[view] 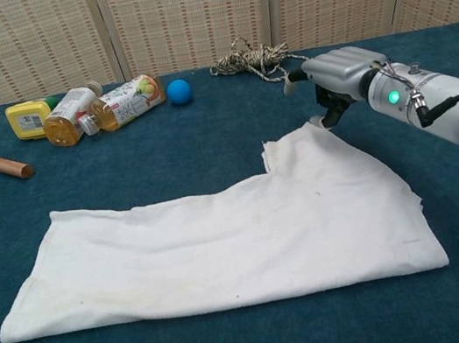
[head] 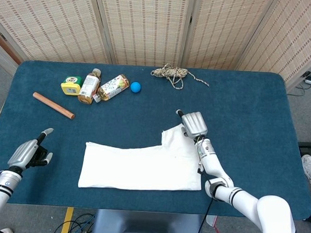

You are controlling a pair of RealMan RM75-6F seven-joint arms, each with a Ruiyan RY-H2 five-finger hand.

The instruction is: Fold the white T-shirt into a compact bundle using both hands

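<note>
We see a broad counter [head: 249, 111] covered in dark blue cloth. On its near half lies the white cotton T-shirt [head: 142, 165] [view: 216, 245], folded into a long flat band with one flap [view: 306, 153] jutting toward the far side at its right end. Our right hand [head: 193, 123] [view: 334, 82], grey and metallic, sits at the tip of that flap with fingers curled under; we cannot tell whether they pinch the fabric or merely touch it. Our left hand [head: 28, 152] rests near the counter's left edge, well apart from the shirt, holding nothing, fingers loosely spread. Along the far side lie a brown wooden dowel [head: 53, 105], a tangled beige rope [head: 173, 73], two tipped plastic bottles [head: 100, 86], a yellow container [head: 71, 85] and a small blue ball [head: 135, 87].
</note>
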